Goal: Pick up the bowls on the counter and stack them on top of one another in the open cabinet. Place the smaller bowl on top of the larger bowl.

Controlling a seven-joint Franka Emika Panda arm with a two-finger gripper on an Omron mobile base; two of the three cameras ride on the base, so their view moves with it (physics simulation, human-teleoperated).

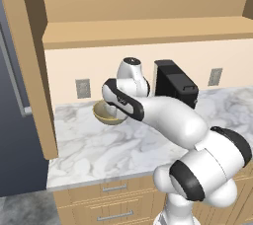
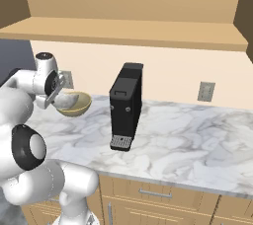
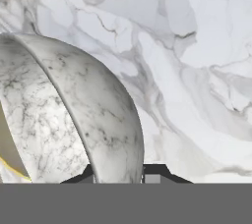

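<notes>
My gripper [image 3: 120,175] is shut on the rim of the smaller bowl [image 3: 74,115], a pale grey-white veined bowl tipped on edge in the hand view. Right beside it shows a sliver of the larger bowl [image 3: 9,161], olive-gold. In the right base view the smaller bowl [image 2: 65,99] sits within the outline of the larger bowl [image 2: 80,105] at the back left of the counter [image 2: 188,140], with the gripper [image 2: 55,98] at its left rim. From the left, the arm covers part of the larger bowl [image 1: 102,114]. The open cabinet [image 1: 148,30] runs above.
A tall black coffee machine [image 2: 126,105] stands on the counter to the right of the bowls. A dark fridge [image 1: 15,100] and a wooden side panel [image 1: 42,81] close off the left. Wall outlets [image 2: 205,91] sit on the backsplash. Drawers [image 1: 113,189] lie under the counter.
</notes>
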